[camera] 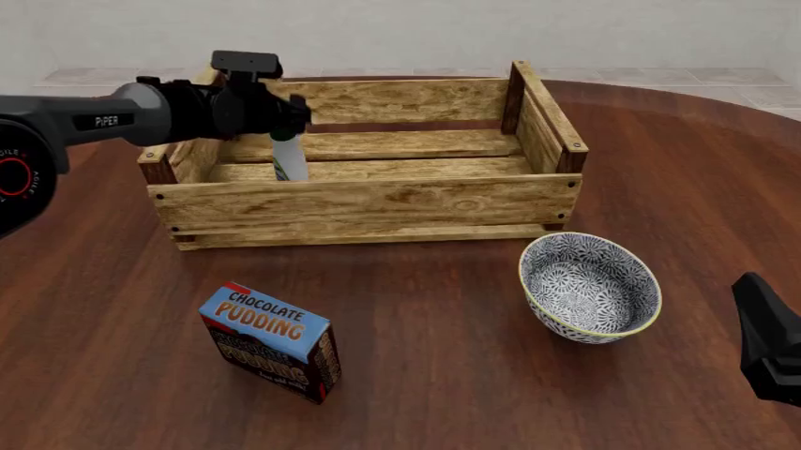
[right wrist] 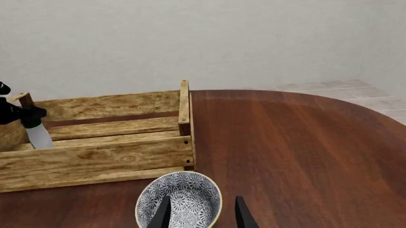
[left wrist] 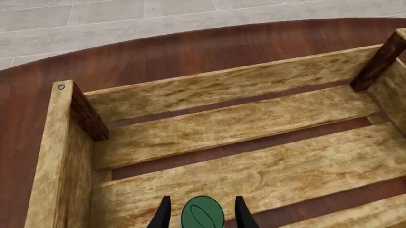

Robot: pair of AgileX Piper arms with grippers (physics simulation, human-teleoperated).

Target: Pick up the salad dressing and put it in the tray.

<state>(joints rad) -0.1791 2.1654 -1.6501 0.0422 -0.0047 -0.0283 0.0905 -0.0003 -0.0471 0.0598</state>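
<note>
Over one tray (camera: 363, 202), left claw (camera: 285, 120) is open around one salad dressing (camera: 289, 161)

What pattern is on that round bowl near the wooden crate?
A dense blue-and-white floral pattern with a yellowish rim on the round patterned bowl, clearest in the front view.

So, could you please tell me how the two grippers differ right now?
The left gripper hangs over the tray, open around the salad dressing; the right gripper is open and empty. The left reaches far forward; the right sits low beside the bowl. Both have dark fingers.
</note>
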